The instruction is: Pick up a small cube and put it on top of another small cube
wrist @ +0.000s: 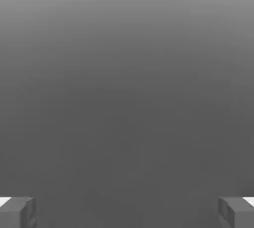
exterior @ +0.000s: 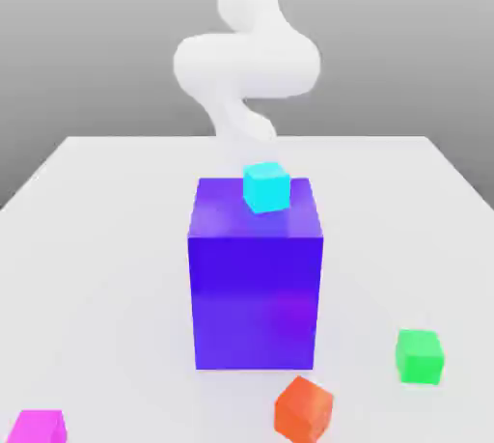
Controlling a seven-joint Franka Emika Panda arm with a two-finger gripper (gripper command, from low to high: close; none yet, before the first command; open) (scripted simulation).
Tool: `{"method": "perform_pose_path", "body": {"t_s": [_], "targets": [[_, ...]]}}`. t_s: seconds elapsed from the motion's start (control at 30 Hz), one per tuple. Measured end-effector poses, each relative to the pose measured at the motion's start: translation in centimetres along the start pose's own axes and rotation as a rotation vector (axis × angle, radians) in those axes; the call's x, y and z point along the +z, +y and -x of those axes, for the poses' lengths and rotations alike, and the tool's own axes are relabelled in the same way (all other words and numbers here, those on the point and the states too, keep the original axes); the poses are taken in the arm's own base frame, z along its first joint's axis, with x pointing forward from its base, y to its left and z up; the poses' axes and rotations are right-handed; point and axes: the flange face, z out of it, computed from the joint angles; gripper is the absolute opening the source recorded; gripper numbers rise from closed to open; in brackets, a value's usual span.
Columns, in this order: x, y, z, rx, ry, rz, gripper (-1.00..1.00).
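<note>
The small magenta cube point(exterior: 37, 428) lies on the white table point(exterior: 96, 238) at the near corner on the exterior view's left. The small green cube point(exterior: 419, 355) rests on the table toward the exterior view's right, near the front. My white arm point(exterior: 246, 65) rises behind the big blue-purple block, far from both cubes. In the hand view my gripper point(wrist: 127, 213) is open: its two grey fingertips point(wrist: 17, 212) stand wide apart with nothing between them, against a plain grey background.
A big blue-purple block point(exterior: 256, 287) stands mid-table with a cyan cube point(exterior: 266, 186) on its top. An orange-red cube point(exterior: 304, 409) sits tilted in front of the block, between the magenta and green cubes.
</note>
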Motion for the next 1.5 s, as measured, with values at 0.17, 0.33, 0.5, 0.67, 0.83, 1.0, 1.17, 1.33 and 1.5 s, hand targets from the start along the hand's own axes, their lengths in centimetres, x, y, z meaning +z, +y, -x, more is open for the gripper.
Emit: {"method": "perform_pose_path", "body": {"t_s": [0.17, 0.33, 0.5, 0.67, 0.83, 1.0, 1.17, 1.33, 1.5], "targets": [[8.8, 1.2, -2.0, 0.194, 0.012, 0.172, 0.00], [17.4, 4.3, -3.6, 0.385, 0.021, 0.320, 0.00], [25.4, 9.0, -4.7, 0.583, 0.024, 0.452, 0.00], [32.5, 15.6, -5.5, 0.802, 0.028, 0.573, 0.00], [38.9, 21.5, -4.3, 1.007, 0.010, 0.672, 0.00], [44.1, 27.9, -2.4, 1.235, -0.011, 0.760, 0.00], [49.3, 32.9, 0.4, 1.360, -0.024, 0.800, 0.00], [51.1, 34.1, 1.6, 1.362, -0.024, 0.801, -1.00], [50.2, 33.5, 1.0, 1.365, -0.024, 0.799, -1.00]]}}
